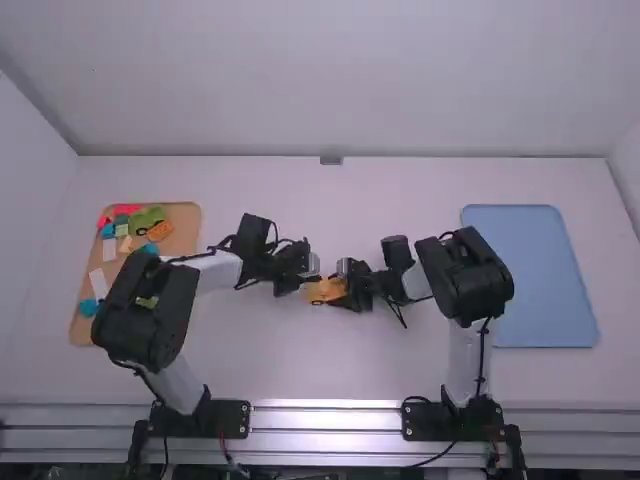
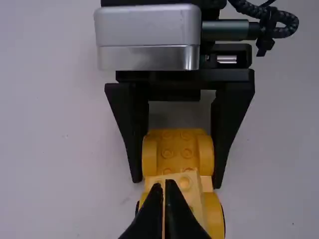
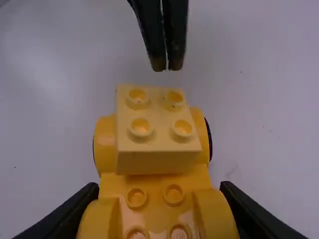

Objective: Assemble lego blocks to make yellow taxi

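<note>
- Subject: orange-yellow plastic toy car chassis with rounded wheel arches, on the white table, near the middle, between the two arms.
- On it: pale yellow plastic block with four round studs, seated atop the chassis at the end away from the right arm. It lies slightly askew to the chassis. Cannot tell whether it is pressed fully home.
- Studs of the chassis are bare between the arches at the right arm's end.
- Dark wheel edge visible beside an arch at the block's end.
- Right gripper: jaws parted to the width of the chassis, one on each side, holding it at the end away from the pale block.
- Left gripper: jaws drawn together, tip against tip, nothing between them. Tips are near the pale block; contact cannot be told.
- Farther out, on the left: orange-brown tray bearing loose pieces. Noted: green piece, orange piece, red piece, white piece and blue piece. Finer shapes too small to tell.
- Farther out, on the right: flat light-blue tray with rounded corners, beyond the right arm, well apart from the chassis.
</note>
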Robot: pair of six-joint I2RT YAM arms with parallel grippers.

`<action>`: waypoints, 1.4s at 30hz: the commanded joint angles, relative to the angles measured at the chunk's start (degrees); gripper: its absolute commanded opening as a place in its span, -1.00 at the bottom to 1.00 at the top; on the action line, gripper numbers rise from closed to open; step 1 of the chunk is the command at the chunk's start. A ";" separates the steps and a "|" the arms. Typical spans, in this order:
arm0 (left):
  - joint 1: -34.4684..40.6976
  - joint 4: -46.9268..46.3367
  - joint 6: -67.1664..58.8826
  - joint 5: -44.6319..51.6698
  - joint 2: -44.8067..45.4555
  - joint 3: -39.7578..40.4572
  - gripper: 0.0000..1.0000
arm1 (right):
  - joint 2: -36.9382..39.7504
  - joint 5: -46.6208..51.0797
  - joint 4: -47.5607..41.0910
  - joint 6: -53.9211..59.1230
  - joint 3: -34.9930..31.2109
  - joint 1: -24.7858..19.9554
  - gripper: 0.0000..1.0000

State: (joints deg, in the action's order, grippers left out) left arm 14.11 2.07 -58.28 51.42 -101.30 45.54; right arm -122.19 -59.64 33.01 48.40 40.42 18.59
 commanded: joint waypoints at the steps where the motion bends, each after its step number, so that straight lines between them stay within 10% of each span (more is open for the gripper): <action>1: 0.15 -0.37 -0.02 1.90 -0.09 -0.31 -0.96 | -0.83 0.55 -0.48 -0.13 -0.66 0.22 0.16; 35: 0.90 3.41 0.17 3.80 -0.17 -2.99 -0.88 | -0.83 0.52 -0.42 -0.13 -0.63 0.20 0.16; 37: 0.74 3.17 0.17 5.27 0.85 -2.08 -0.10 | -0.83 0.50 -0.48 -0.13 -0.66 0.20 0.16; 40: -0.22 0.57 0.20 6.25 2.67 -0.79 0.11 | -0.81 0.55 -0.50 -0.15 -0.63 0.22 0.16; 41: -0.31 -0.48 0.17 5.66 3.08 -0.42 0.88 | -0.83 0.52 -0.46 -0.15 -0.66 0.20 0.16; 42: -0.20 -1.42 0.15 4.24 3.15 -0.17 0.98 | -0.81 0.50 -0.44 -0.13 -0.66 0.20 0.16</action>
State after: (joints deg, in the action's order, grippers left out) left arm 14.24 1.74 -58.11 54.61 -100.73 43.59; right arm -122.19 -59.64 32.99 48.40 40.42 18.59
